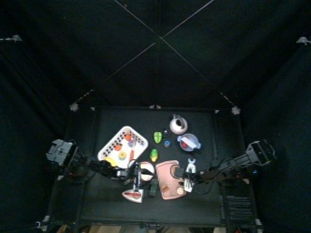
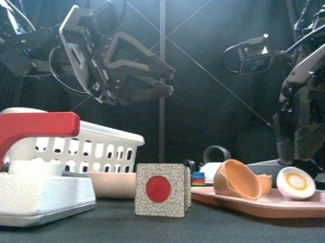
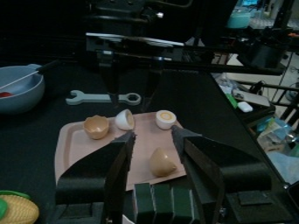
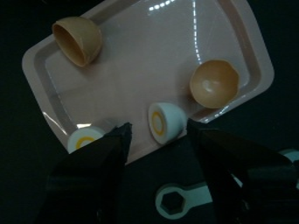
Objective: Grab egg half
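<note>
Egg half (image 4: 165,121) lies on its side on the pink tray (image 4: 140,35), just beyond the spread jaws of the right gripper (image 4: 160,140), with a second egg half (image 4: 86,140) close beside it. Its rounded underside could likely roll or skid if one jaw touches first. The left gripper (image 3: 152,156), also spread, hovers left of the tray and could crowd the approach.

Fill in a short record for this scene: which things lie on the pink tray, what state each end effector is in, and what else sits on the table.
tray: pink tray, flat on the black table
on tray: two egg halves with yolk, two brown eggshell halves
left end effector: open, left of the tray, holding nothing
right end effector: open, above the tray, holding nothing
beside tray: wrench, blue bowl
elsewhere: white basket, red-dot card
</note>
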